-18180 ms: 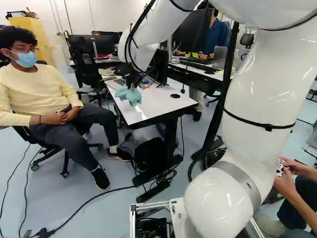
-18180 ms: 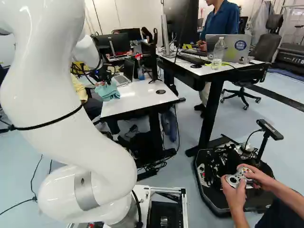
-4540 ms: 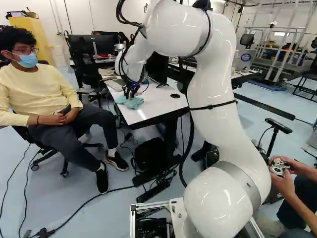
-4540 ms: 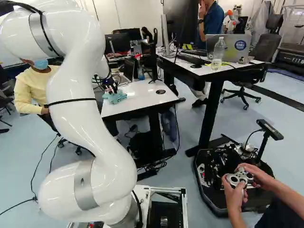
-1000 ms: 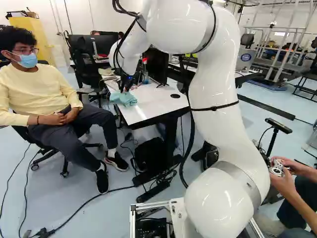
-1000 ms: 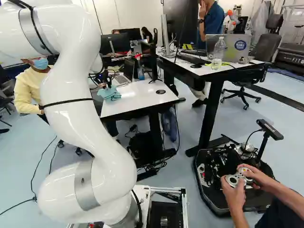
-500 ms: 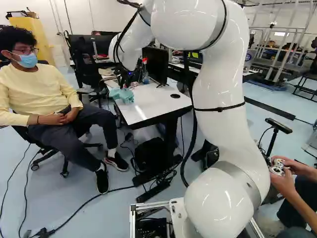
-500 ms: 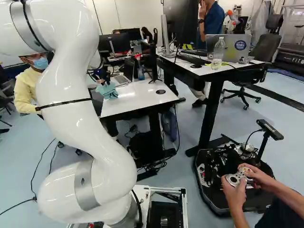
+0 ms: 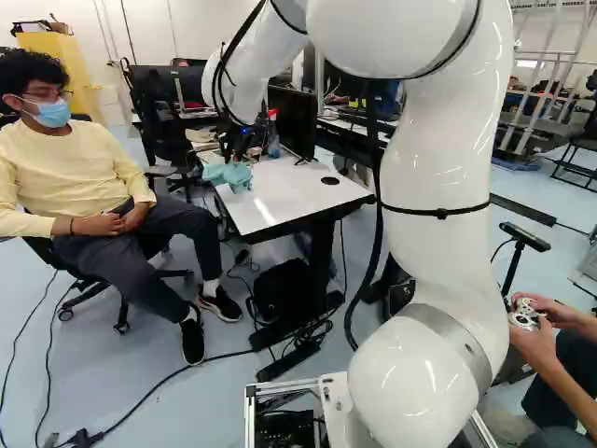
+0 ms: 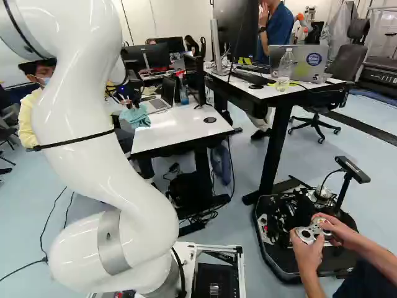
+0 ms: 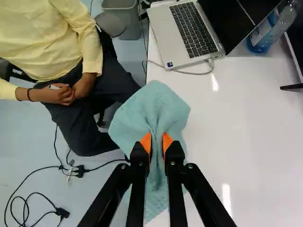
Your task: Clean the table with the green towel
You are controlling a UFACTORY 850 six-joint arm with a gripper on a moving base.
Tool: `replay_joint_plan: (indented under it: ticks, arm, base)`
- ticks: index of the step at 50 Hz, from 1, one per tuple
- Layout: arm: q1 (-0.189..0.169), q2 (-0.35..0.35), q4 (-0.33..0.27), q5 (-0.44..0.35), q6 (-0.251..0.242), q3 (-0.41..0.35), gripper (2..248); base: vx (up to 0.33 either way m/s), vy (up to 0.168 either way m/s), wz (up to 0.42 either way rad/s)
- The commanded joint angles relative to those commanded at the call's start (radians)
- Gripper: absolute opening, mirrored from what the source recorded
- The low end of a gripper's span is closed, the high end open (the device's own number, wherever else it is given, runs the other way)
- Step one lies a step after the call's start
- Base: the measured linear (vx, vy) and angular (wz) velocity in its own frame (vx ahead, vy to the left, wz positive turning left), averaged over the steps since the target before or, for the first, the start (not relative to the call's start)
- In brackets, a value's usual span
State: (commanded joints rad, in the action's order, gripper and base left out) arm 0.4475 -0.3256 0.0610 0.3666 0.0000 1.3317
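Got the fingers [image 11: 168, 142] clamped on a bunched fold of the green towel [image 11: 151, 106], probably to leave loose cloth flaring out either side for wiping. Looks to be sitting partly over the worktop [image 11: 251, 142] and partly past its edge, maybe to catch the rim, though can't tell if touching down. Should probably swing inward next, minding the laptop [image 11: 189, 33] and white cable [image 11: 194, 72] just ahead, easy to snag with floppy cloth.
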Motion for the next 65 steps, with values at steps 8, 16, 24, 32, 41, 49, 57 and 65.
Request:
replay_joint_plan:
  ticks: [8,16,24,32,41,49,57,65]
  arm:
    - [0.005,0.048,0.0,0.0,0.0,-0.045,51]
    - [0.005,0.09,0.0,0.0,0.0,-0.092,51]
    - [0.004,0.132,0.0,0.0,0.0,-0.139,51]
    - [0.002,0.174,0.0,0.0,0.0,-0.186,51]
    - [0.001,0.222,0.0,0.0,0.0,-0.238,51]
    - [0.0,0.265,0.0,0.0,0.0,-0.285,51]
    - [0.0,0.31,0.0,0.0,0.0,-0.332,51]
    - [0.0,0.33,0.0,0.0,0.0,-0.351,51]
  base:
    - [0.0,0.0,0.0]
    - [0.0,0.0,0.0]
    - [0.0,0.0,0.0]
    - [0.0,0.0,0.0]
    - [0.0,0.0,0.0]
    - [0.0,0.0,0.0]
    - [0.0,0.0,0.0]
    - [0.0,0.0,0.0]
